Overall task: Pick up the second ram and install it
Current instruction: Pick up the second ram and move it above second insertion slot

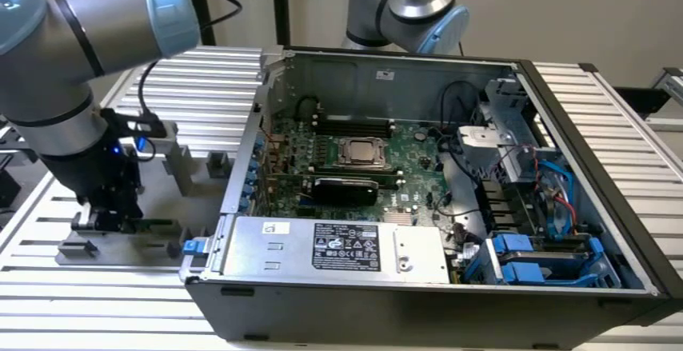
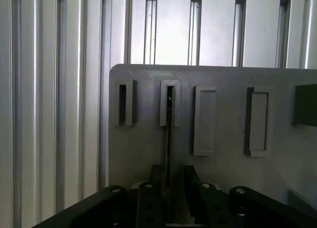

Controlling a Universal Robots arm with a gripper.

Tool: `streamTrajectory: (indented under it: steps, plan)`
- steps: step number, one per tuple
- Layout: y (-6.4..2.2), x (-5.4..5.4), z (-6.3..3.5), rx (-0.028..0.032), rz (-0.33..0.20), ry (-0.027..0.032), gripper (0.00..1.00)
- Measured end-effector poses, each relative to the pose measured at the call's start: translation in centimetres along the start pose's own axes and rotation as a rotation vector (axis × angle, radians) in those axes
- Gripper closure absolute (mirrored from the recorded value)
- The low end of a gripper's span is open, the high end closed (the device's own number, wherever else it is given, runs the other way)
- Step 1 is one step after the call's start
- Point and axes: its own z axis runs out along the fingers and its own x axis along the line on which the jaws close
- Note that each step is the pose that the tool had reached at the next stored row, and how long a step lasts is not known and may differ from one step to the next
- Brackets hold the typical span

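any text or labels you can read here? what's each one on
No text can be read.
Black label on the power supply: print and logos, too small to read.
White sticker beside it: blurred.
Wall sticker inside the case: blurred.
Fixture plate: no text.

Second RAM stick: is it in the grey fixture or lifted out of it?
In. The wrist view shows the RAM stick edge-on, its far end seated in a slot of the grey fixture.
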Motion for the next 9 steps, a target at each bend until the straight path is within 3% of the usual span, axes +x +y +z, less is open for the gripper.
streamTrajectory:
  steps: [3,4,9]
  plan:
    - [0.0,0.01,0.1,-0.0003,0.0,0.0019,0.0]
    - [-0.01,0.0,0.1,-0.0004,0.0,0.0024,1.0]
    - [-0.04,0.0,0.12,-0.001,0.0,0.0062,1.0]
